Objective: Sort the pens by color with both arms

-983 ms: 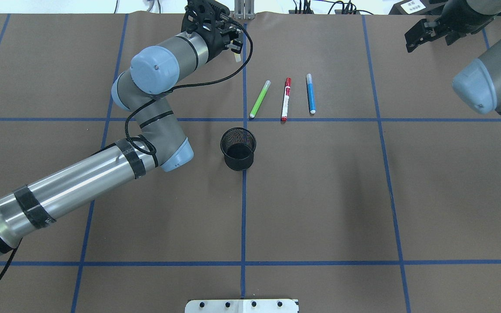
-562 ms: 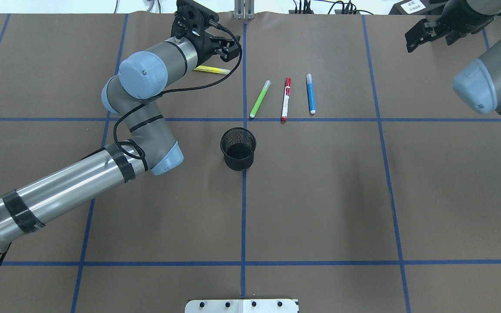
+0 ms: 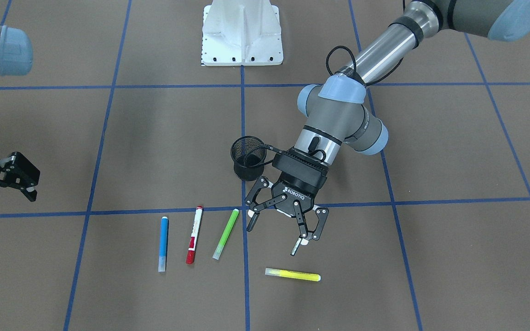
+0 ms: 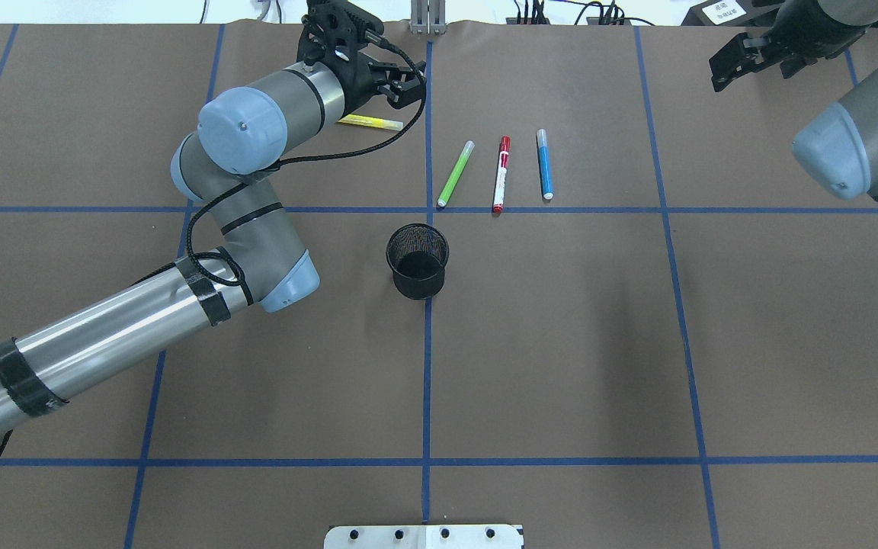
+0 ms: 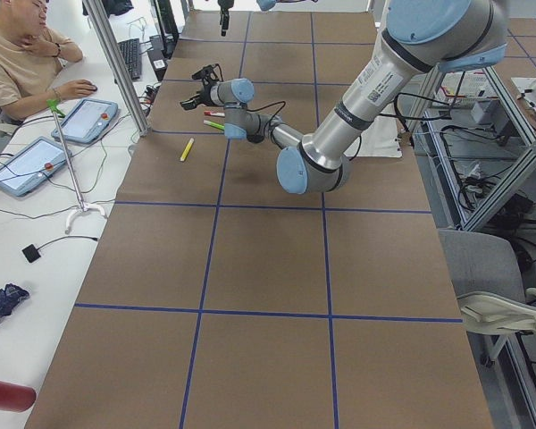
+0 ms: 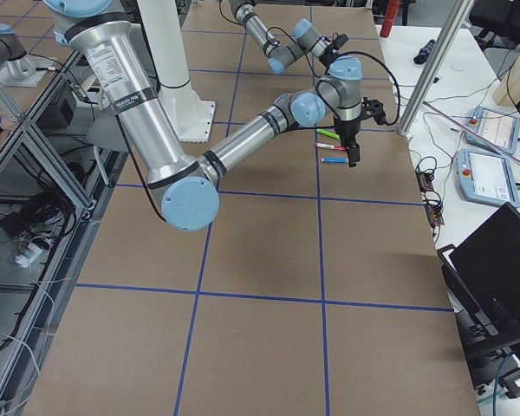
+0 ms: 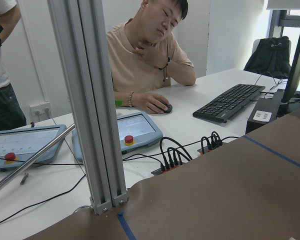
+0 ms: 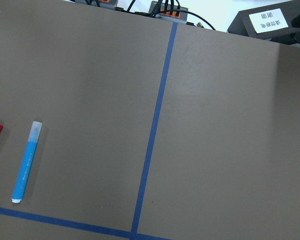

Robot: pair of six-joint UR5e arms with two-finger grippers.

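Overhead shows most of yellow pen [image 4: 374,123]; front view shows all.

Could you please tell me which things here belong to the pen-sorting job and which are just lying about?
Belonging to the job: blue highlighter, red-capped marker, green highlighter, yellow highlighter, black mesh cup, left gripper, right gripper.

Just lying about: white pedestal base, keyboard.
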